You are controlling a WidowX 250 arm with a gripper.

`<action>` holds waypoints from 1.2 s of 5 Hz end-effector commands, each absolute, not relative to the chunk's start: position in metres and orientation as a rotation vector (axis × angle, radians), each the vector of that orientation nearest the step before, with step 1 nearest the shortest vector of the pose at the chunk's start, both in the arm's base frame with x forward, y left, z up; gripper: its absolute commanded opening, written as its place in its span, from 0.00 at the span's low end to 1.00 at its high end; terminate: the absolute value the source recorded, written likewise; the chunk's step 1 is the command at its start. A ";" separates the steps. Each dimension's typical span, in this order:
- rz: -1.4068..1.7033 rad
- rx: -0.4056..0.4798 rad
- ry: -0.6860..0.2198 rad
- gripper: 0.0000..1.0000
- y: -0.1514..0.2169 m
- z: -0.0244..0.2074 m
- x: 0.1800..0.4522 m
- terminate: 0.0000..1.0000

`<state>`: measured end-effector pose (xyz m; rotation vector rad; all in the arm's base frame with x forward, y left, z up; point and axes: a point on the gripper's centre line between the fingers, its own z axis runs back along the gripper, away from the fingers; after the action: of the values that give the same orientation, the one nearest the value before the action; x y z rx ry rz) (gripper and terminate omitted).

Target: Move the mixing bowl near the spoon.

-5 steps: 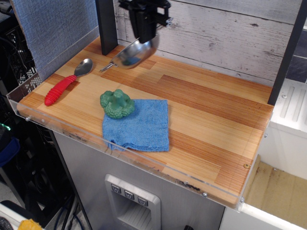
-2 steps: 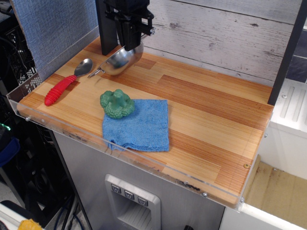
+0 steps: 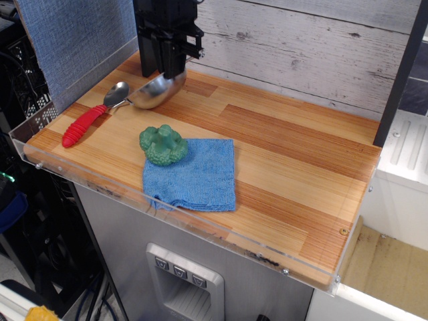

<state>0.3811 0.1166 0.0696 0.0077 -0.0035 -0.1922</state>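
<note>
The shiny steel mixing bowl (image 3: pixel 155 93) hangs tilted from my black gripper (image 3: pixel 168 65), which is shut on its far rim. The bowl's low edge is at or just above the wooden table, its wire handle right beside the spoon's metal head. The spoon (image 3: pixel 93 115) lies at the back left with its ribbed red handle pointing toward the front left edge. My gripper hides the bowl's upper part.
A green broccoli toy (image 3: pixel 163 144) sits on the corner of a blue cloth (image 3: pixel 194 175) near the front of the wooden table (image 3: pixel 294 160). A clear plastic lip runs along the table's left and front edges. A dark post stands at the back left.
My gripper has carried the bowl to the left and down, from the back middle to right beside the spoon's head. The spoon, broccoli and cloth have not moved.
</note>
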 end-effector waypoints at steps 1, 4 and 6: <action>-0.223 0.024 0.011 0.00 0.097 0.066 0.370 0.00; -0.282 0.015 -0.096 1.00 0.077 0.109 0.368 0.00; -0.200 -0.012 -0.141 1.00 0.085 0.151 0.346 0.00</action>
<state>0.3557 0.0855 0.1276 -0.0447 -0.0748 -0.1884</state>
